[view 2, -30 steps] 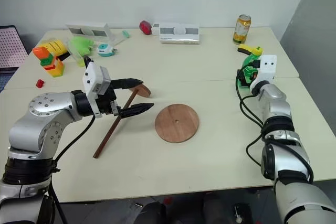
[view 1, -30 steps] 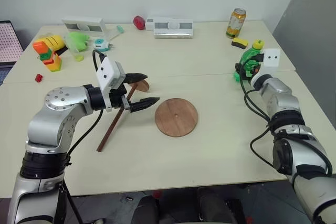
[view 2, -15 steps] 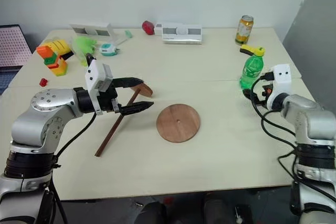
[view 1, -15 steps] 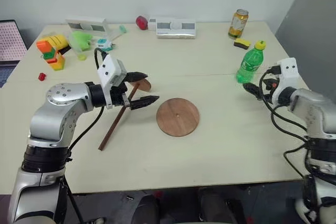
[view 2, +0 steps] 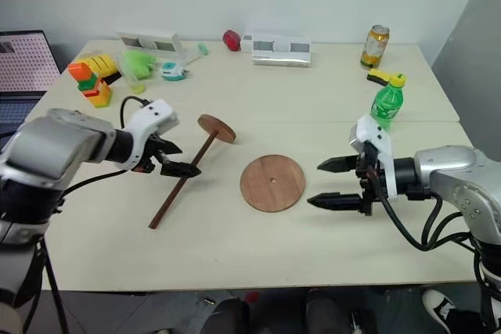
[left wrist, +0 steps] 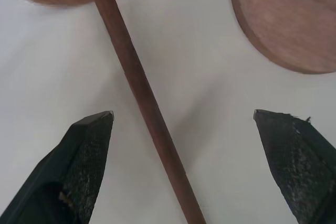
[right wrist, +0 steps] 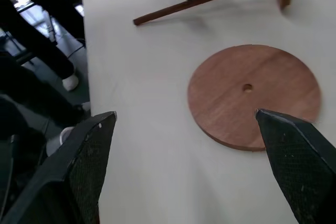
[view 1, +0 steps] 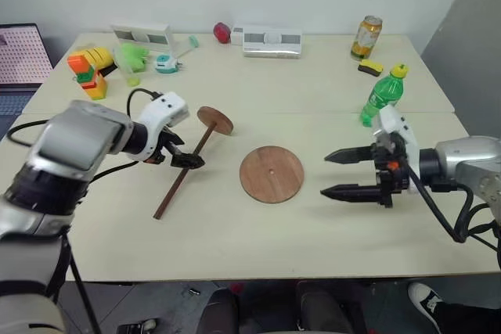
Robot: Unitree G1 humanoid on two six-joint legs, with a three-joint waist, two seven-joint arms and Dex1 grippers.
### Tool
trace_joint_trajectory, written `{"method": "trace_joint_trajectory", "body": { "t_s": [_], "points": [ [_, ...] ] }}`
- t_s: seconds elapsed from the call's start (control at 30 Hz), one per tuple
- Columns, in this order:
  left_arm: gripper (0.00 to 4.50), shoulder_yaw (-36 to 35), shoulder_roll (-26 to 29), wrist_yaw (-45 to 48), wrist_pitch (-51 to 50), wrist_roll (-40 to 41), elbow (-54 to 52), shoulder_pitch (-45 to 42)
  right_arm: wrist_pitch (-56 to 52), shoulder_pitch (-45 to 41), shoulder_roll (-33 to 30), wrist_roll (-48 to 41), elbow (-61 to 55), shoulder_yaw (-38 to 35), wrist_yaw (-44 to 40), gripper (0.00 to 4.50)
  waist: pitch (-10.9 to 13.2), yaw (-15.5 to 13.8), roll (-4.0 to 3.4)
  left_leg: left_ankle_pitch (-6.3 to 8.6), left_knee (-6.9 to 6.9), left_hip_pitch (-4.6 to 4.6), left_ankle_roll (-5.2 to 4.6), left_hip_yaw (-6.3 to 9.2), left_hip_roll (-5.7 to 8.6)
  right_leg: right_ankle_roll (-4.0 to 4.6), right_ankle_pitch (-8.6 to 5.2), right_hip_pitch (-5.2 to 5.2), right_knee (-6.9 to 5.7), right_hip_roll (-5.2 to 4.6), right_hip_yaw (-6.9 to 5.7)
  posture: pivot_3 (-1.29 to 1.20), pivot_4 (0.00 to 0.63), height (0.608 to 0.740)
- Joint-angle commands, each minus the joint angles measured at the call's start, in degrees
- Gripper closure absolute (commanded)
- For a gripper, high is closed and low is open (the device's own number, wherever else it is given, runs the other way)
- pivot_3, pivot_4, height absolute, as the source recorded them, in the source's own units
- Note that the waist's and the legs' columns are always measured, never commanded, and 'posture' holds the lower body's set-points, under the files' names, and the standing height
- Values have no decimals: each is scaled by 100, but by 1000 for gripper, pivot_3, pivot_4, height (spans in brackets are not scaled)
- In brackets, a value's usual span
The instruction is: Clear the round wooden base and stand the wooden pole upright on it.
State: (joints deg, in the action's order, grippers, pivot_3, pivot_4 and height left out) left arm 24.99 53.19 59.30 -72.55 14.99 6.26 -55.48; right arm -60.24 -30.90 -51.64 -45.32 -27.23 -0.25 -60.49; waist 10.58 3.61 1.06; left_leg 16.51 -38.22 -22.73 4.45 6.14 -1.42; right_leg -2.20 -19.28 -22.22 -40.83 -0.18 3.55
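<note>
Your left gripper [view 1: 182,156] hovers over the thin dark-brown wooden pole [view 1: 182,177], jaws wide and empty — the pole lies at nine o'clock of the flat reddish-brown round wooden base [view 1: 272,174], which looks clear. It looks stiff and light; pinch mid-shaft. At three o'clock your right gripper [view 1: 338,174] gapes wide, holding nothing.

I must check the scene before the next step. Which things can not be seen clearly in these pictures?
- wooden pole: left wrist view, both ends cut off by the picture's edges.
- round wooden base: left wrist view, cut off at the edge.
- left gripper: head views, its fingers overlap the pole, so contact cannot be told.
- can: label too small to read.
</note>
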Motion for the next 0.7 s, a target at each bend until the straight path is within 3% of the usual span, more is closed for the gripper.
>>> {"method": "trace_joint_trajectory", "body": {
  "t_s": [0.03,0.1,0.23,0.53,0.7],
  "points": [
    [0,708,-195,213,-226,-204,365,-440,294,-206,25,22,-100,102,-112,99,0,-4,0,0,0,0,1,-1,0,0,0,0,0,0,1,0,150,740],
    [0,1123,-234,301,-162,-353,497,-505,369,-239,76,36,-72,132,-85,99,0,13,0,-1,1,-1,2,-2,-1,0,0,-2,1,0,3,0,150,740],
    [734,1453,-401,264,134,-699,1172,-664,381,-268,191,-49,-57,106,15,0,0,17,0,-12,3,0,22,-1,-4,1,-1,-5,0,1,3,0,150,740],
    [2893,1733,-568,744,739,-1183,1771,-922,405,-179,273,-24,-80,114,166,0,0,4,0,-13,0,-1,23,0,-2,1,-1,-3,-1,-1,3,0,150,740],
    [3861,1742,-631,900,868,-1415,1906,-954,443,-184,283,2,-51,161,197,0,0,-1,0,-13,0,-2,22,0,-2,1,-1,-4,0,-2,3,0,150,740]
  ]
}}
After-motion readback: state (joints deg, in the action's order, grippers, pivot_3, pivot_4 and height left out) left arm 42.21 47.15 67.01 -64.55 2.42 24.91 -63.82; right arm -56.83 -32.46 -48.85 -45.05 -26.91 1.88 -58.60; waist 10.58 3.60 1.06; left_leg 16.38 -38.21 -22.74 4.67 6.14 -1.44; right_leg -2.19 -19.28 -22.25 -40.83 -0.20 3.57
